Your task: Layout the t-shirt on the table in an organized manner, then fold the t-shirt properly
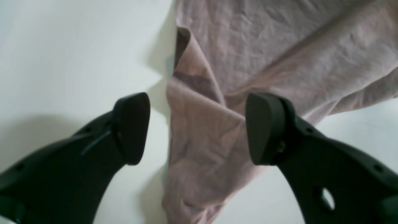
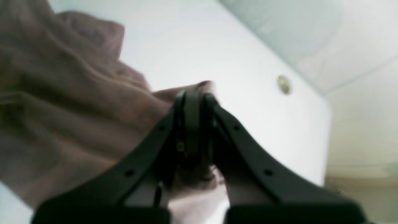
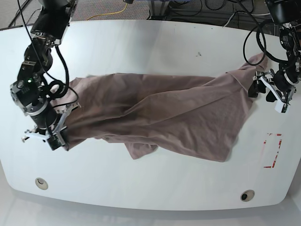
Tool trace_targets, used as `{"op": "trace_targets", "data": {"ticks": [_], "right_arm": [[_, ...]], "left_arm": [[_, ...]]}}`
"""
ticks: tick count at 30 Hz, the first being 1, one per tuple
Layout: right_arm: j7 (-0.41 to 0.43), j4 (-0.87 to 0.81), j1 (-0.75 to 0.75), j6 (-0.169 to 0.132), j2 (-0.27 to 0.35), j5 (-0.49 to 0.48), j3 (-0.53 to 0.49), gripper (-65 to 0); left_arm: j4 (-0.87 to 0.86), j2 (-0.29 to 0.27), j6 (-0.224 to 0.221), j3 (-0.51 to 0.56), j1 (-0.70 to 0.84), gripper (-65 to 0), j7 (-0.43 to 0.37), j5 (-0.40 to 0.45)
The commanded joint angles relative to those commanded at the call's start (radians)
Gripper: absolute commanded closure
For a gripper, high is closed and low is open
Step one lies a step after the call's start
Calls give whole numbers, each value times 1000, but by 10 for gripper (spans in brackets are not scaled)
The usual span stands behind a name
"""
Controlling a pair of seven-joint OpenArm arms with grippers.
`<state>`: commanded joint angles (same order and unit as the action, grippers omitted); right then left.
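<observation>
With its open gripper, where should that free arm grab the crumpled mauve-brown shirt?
Probably the raised fold of the mauve-brown cotton t-shirt, coming straight down from above. The left gripper is open and already straddles that ridge, which stands off the glossy white table, so closing should pinch it.

Beyond the far edge, a yellow cable [image 3: 109, 14] and dark cables [image 3: 207, 5] lie on the grey floor [image 3: 136, 9].

The left gripper [image 1: 197, 127] is held with its jaws spread wide apart, pointing down, while the right gripper [image 2: 194, 107] is pinched closed on cloth, its arm angled low at the base view's left.
</observation>
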<state>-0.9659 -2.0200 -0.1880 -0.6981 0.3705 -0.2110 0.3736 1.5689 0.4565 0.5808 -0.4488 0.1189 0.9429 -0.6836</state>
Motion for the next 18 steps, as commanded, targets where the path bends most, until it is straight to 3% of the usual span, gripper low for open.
{"op": "trace_targets", "data": {"ticks": [9,13,18], "right_arm": [[-3,0,12,0,31,-6,17,-5],[-3,2,49,0,26,-8,14,-5],[-3,3,60,0,-9,-5,12,-5]], "left_arm": [[23,-17,0,0,-31,-447,-2,-15],[60,-81,0,2,-81,-447,-2,-26],[63,-164,-2,5,-164,-450,-2,25]]}}
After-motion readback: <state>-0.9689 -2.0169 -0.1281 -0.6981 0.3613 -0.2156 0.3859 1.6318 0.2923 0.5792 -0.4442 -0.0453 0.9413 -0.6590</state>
